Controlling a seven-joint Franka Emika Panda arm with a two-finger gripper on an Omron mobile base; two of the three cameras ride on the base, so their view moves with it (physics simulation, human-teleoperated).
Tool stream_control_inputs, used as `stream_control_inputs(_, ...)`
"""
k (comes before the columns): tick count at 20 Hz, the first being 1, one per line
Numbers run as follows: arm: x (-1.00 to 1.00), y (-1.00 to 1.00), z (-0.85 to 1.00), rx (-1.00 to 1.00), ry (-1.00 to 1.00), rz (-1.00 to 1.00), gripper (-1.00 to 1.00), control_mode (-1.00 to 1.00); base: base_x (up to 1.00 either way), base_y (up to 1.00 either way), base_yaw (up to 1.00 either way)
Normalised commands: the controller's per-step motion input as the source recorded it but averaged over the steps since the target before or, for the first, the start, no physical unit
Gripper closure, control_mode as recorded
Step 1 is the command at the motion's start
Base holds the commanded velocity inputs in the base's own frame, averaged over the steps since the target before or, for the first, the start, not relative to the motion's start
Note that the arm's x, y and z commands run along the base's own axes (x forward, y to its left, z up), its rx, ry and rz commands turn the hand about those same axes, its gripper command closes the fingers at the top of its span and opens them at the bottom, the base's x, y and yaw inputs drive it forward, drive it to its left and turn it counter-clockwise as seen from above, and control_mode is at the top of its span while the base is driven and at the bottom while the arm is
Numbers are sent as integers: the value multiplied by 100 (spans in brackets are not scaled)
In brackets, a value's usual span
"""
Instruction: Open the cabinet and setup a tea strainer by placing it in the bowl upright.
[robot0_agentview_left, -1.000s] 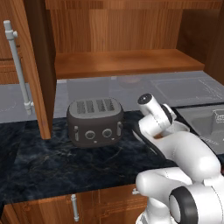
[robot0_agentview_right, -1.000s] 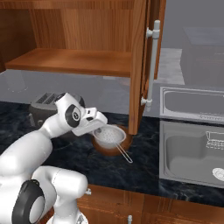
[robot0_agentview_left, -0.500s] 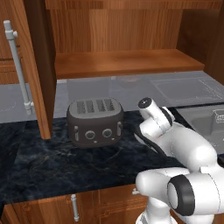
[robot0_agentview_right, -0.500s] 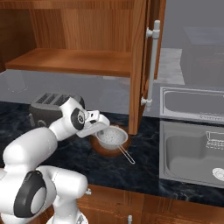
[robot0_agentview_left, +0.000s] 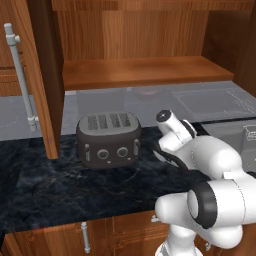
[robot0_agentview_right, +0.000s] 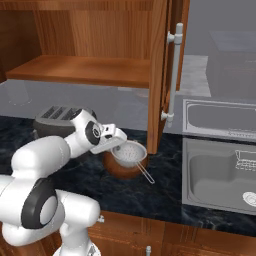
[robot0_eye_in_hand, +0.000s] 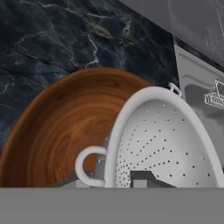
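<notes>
Strainer (robot0_agentview_right: 129, 153) held over the bowl (robot0_agentview_right: 121, 169) on the dark marble surface (robot0_agentview_right: 165, 187), cabinet (robot0_agentview_right: 159, 70) open.

The strainer's perforated cup sits tilted in and above the wooden bowl, mouth turned partly sideways rather than straight up. Its thin straight handle (robot0_agentview_right: 145, 174) runs down and to the right past the bowl's rim toward the sink (robot0_agentview_right: 220, 172), so the long axis slants, not upright. In the hand view the cup (robot0_eye_in_hand: 162, 144) leans against the bowl's (robot0_eye_in_hand: 61, 127) right side, a small loop at its rim. The tool (robot0_agentview_right: 114, 141) meets the strainer's cup rim; whether its fingers clamp it cannot be told. The toaster (robot0_agentview_left: 108, 138) stands to the left, beside the bowl.
</notes>
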Motion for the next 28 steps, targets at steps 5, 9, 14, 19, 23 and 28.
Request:
stream_control_inputs(5, 11, 0, -9, 0, -2, 0, 100, -100, 0, 0, 0)
stream_control_inputs(9, 0, 0, -9, 0, 0, 0, 100, -100, 0, 0, 0)
stream_control_inputs(14, 0, 4, -2, 0, 0, 0, 100, -100, 0, 0, 0)
stream_control_inputs(19, 0, 9, 0, 0, 0, 0, 100, -100, 0, 0, 0)
stream_control_inputs(23, 0, 13, 0, 0, 0, 0, 100, -100, 0, 0, 0)
stream_control_inputs(28, 0, 16, 0, 0, 1, 0, 100, -100, 0, 0, 0)
